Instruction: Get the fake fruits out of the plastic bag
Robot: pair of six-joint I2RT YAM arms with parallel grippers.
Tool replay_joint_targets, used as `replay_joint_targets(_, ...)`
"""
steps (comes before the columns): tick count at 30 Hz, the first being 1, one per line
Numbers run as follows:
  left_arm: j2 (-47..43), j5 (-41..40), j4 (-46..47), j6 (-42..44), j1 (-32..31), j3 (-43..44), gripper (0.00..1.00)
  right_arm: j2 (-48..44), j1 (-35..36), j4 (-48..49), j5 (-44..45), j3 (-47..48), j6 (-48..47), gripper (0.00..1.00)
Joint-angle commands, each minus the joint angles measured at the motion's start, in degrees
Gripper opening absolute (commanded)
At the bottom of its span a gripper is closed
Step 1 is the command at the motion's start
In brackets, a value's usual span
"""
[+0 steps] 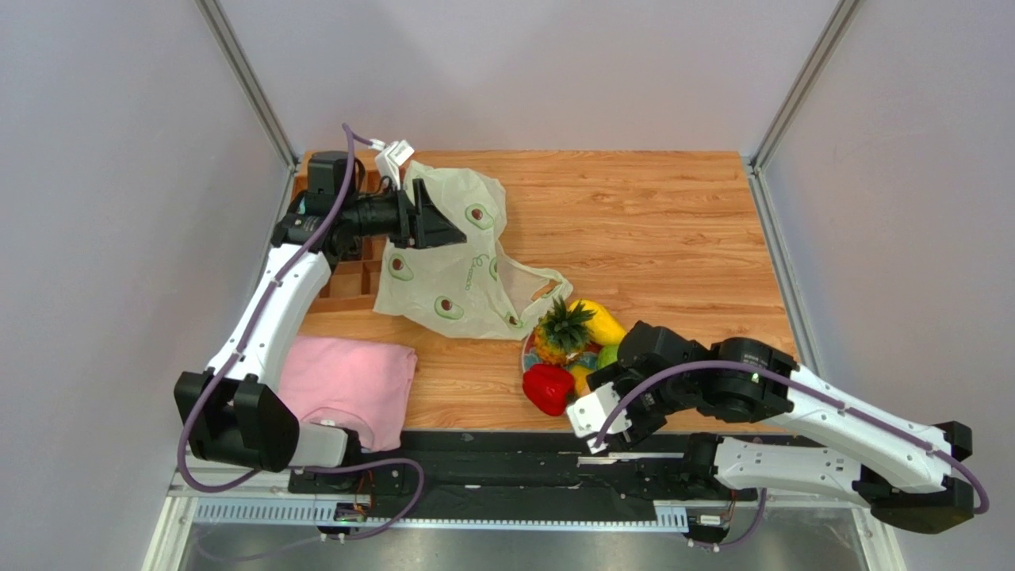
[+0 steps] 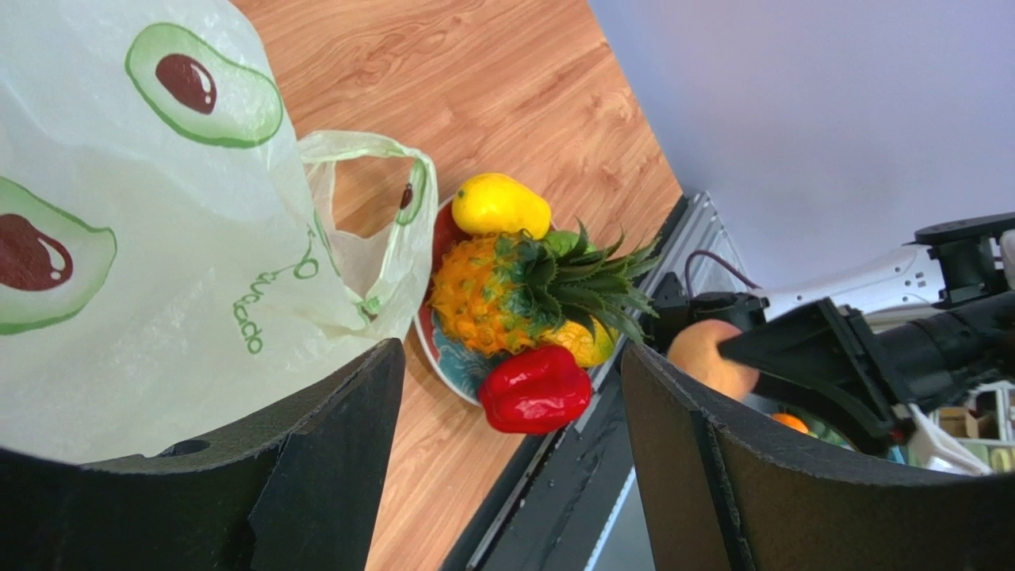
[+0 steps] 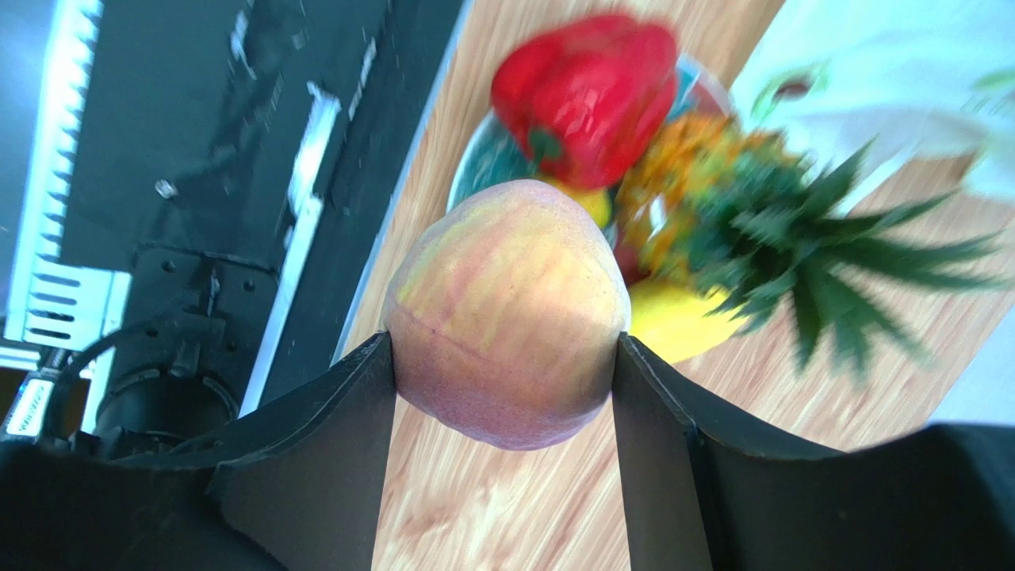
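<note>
Several fake fruits [image 1: 566,333] lie out ahead of my right gripper [image 3: 503,345], which is clamped on the peach [image 3: 506,297]; left gripper [image 2: 512,355] agape beside the slack, probably emptied plastic bag [image 2: 143,238].

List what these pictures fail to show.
Bag: top and left wrist views, its own folds hide whether fruit remains inside.
Plate: every view, mostly covered by the pineapple and pepper.
Peach: top view, hidden under the right arm; right wrist view, its sides covered by the fingers.
</note>
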Motion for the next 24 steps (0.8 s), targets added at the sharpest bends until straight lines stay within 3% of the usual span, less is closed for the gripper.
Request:
replay_joint_targets(1, 0.82, 0.58, 1.46, 0.8, 0.29, 2.87, 0.76, -2.37, -3.0, 3.63, 10.05, -6.54, 1.67, 0.34)
replay_joint_targets(10, 1.96, -0.83, 0.4, 2.65, 0.29, 1.64, 0.76, -0.81, -11.97, 15.58, 8.49, -9.81, -4.21, 0.38)
replay_joint_targets(19, 3.1, -0.57, 0.67, 2.73, 0.29, 1.29, 0.75, 7.81, -17.51, 17.88, 1.89, -7.96, -10.37, 0.41)
replay_joint_targets(24, 2.93, 0.49, 1.46, 1.86, 0.29, 0.49, 0.75, 8.17, -17.69, 17.88, 0.92, -8.58, -10.29, 0.6)
